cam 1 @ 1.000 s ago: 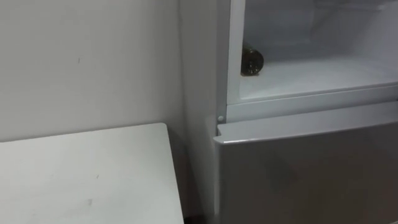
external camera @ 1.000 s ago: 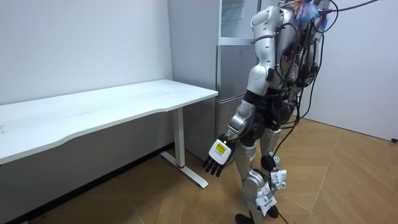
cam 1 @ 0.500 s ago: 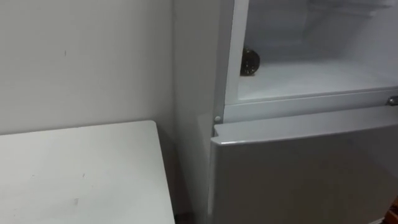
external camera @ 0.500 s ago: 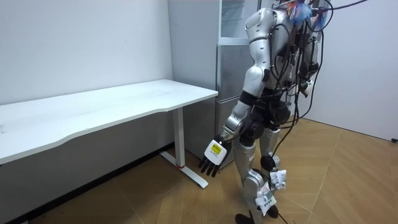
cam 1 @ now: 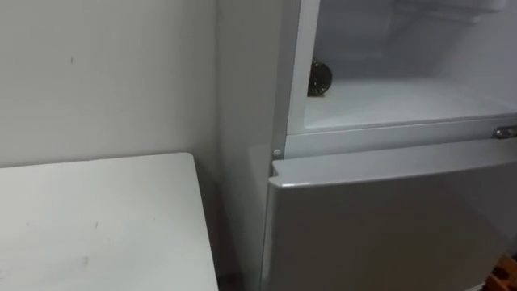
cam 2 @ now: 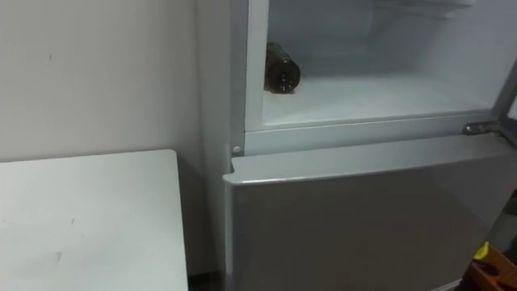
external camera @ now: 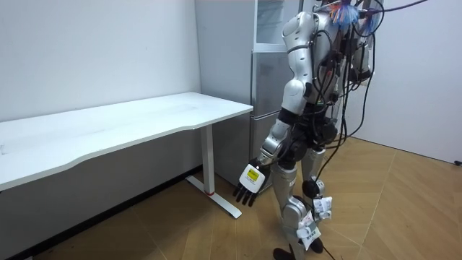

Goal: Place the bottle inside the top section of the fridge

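Head camera's drifted right; the one bottle [cam 1: 320,79] hasn't budged, lying on its side at the upper fridge [cam 1: 404,101] shelf's left end. Left hand [external camera: 249,182] still dangles beside the single table [external camera: 108,126], fingers loosely apart.

Upper fridge compartment [cam 2: 388,36] open, shelf [cam 2: 380,97] bare right of bottle [cam 2: 282,73]; table [cam 2: 81,218] leftward

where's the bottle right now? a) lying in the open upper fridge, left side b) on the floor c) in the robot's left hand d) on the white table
a: the bottle lies on its side in the upper fridge, by its left wall; the left hand hangs open.
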Robot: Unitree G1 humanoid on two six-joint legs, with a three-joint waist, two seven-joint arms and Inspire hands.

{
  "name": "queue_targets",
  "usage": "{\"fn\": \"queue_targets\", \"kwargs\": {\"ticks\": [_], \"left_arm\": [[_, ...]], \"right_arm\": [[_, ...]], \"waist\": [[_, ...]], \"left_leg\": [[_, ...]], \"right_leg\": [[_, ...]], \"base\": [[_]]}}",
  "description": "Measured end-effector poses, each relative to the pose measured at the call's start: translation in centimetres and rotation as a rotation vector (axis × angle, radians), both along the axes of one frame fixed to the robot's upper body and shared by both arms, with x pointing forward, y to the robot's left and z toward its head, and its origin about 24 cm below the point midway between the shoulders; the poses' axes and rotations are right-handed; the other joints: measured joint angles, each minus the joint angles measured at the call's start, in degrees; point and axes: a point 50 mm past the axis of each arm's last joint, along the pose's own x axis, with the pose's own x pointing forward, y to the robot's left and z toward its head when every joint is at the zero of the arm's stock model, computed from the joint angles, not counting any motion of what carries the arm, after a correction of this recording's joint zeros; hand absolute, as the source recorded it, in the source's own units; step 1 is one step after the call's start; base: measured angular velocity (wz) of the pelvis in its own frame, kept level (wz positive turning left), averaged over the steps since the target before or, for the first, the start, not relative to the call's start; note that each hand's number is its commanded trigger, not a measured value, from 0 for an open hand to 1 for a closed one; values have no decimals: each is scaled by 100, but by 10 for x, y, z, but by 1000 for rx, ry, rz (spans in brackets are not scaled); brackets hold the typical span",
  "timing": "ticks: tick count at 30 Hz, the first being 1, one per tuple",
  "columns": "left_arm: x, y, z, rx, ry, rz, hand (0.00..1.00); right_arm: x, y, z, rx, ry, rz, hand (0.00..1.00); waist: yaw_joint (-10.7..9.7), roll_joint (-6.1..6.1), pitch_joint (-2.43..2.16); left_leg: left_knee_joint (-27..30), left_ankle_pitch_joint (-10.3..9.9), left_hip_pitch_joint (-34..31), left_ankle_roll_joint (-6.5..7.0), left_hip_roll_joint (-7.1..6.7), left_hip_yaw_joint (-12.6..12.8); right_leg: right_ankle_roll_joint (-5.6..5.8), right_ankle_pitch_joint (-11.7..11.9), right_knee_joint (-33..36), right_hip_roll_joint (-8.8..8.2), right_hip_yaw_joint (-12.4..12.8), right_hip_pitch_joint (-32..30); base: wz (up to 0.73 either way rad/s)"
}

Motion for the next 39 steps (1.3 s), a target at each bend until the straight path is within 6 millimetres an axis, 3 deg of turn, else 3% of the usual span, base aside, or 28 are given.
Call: {"fn": "queue_targets", "kwargs": {"ticks": [9, 20, 28, 39], "left_arm": [[1, 0, 0, 3, 10, -38, 0], [-5, -2, -2, -3, 39, -23, 0], [-8, -9, -5, -24, 49, -9, 0], [-4, -14, -8, -43, 49, -11, 0]], "right_arm": [[17, 15, 60, -293, -53, 28, 0], [23, 23, 71, -333, -44, 49, 0], [30, 29, 84, -434, -7, 64, 0], [38, 38, 88, -529, 55, 121, 0]], "waist": [[21, 63, 1], [34, 126, 6], [23, 0, 17], [113, -8, 17]], "left_leg": [[-8, -1, -113, -1, 10, 0], [3, 0, -91, -1, 3, 16], [21, 0, -104, 0, -12, 14], [59, 0, -137, 0, -12, 17]], "right_leg": [[-7, 10, 17, 16, 0, -133], [-18, -13, 138, 3, 19, -160], [-22, -101, 315, -40, 5, -273], [-25, -95, 302, -41, 10, -290]], "base": [[0], [-2], [0], [0]]}}
